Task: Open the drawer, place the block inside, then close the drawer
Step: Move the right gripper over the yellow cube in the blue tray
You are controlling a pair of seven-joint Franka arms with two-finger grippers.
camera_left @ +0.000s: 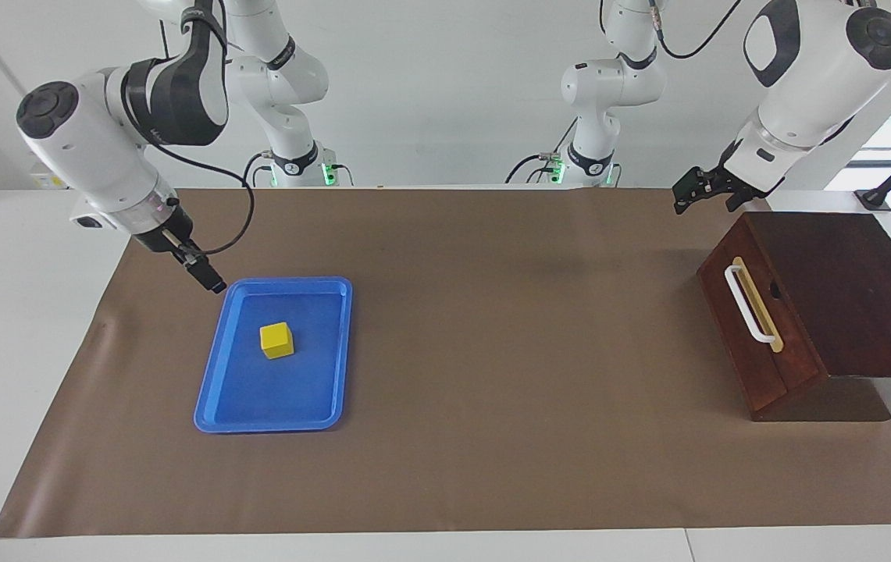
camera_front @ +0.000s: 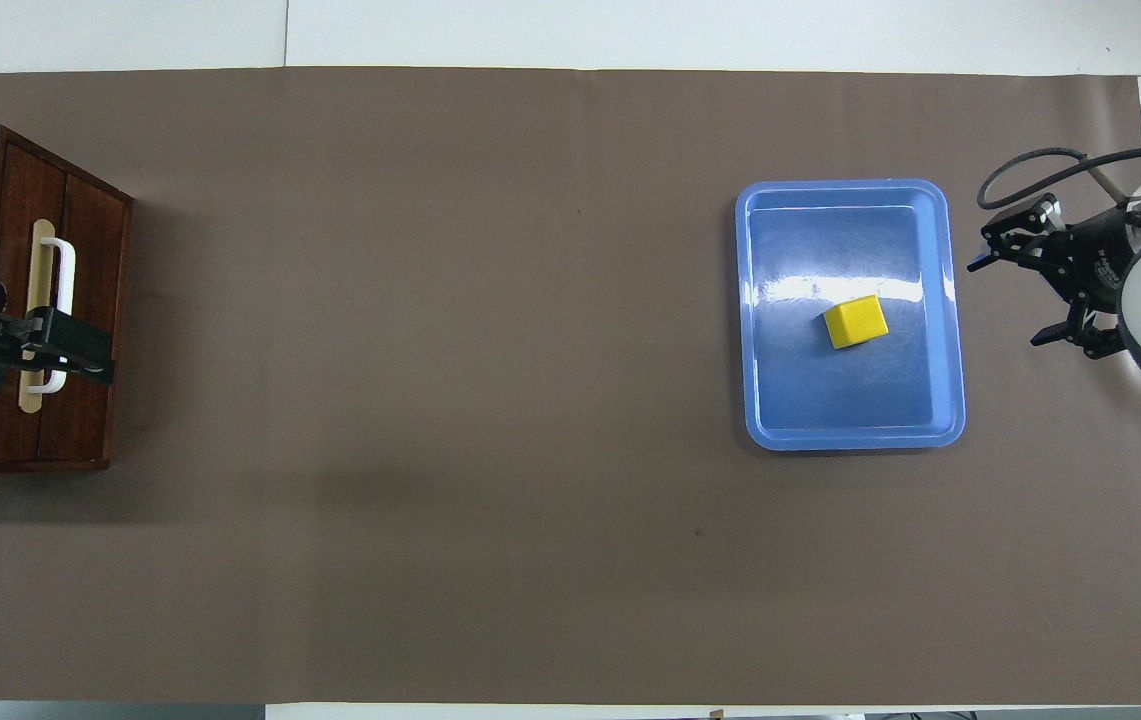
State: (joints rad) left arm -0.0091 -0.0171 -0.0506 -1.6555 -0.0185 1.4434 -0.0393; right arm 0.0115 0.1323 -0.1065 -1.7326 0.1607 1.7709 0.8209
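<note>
1. A yellow block (camera_left: 276,340) sits in a blue tray (camera_left: 318,414) on a brown-covered desk (camera_left: 492,328), toward the right arm's end.
2. The right claw (camera_left: 211,282) hangs just beside the tray.
3. A closed dark wooden drawer (camera_left: 757,343) stands at the left arm's end.
4. The left claw (camera_left: 687,199) hangs near the drawer.

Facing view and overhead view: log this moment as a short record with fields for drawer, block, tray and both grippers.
drawer: shut, white bar handle untouched
block: yellow cube lying in the tray
tray: blue, on the brown mat
right gripper: open, raised beside the tray, holding nothing
left gripper: open, waiting in the air near the drawer
</note>
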